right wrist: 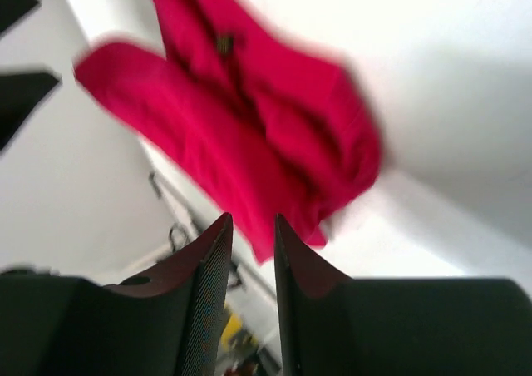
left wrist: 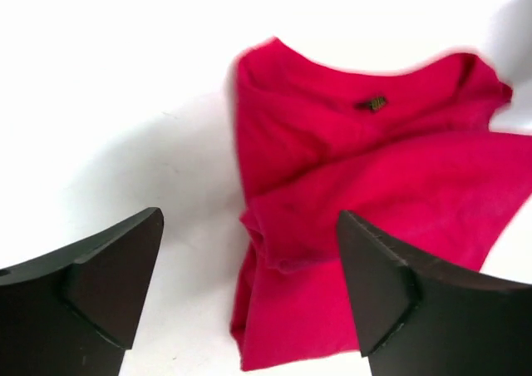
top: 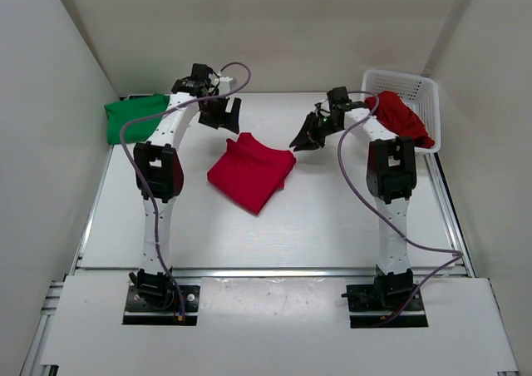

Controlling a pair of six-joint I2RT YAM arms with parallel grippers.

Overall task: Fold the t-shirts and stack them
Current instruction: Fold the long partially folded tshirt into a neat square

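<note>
The red t-shirt point(top: 251, 172) lies folded, seemingly rumpled.

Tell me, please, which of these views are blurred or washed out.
Right wrist: the red shirt is smeared by motion blur. Left wrist: shirt edges slightly soft, the table blown out white. Top external: sharp, evenly lit.

Robotics lab test cell: bare white surface point(top: 332, 226) boxed in by plain white panels point(top: 50, 101) on three sides, aluminium rail framing point(top: 453, 218) along the edges, white left arm point(top: 156, 218) and right arm point(top: 391, 226) bolted to black base plates point(top: 189, 297), purple cables point(top: 440, 249) trailing loose.
</note>
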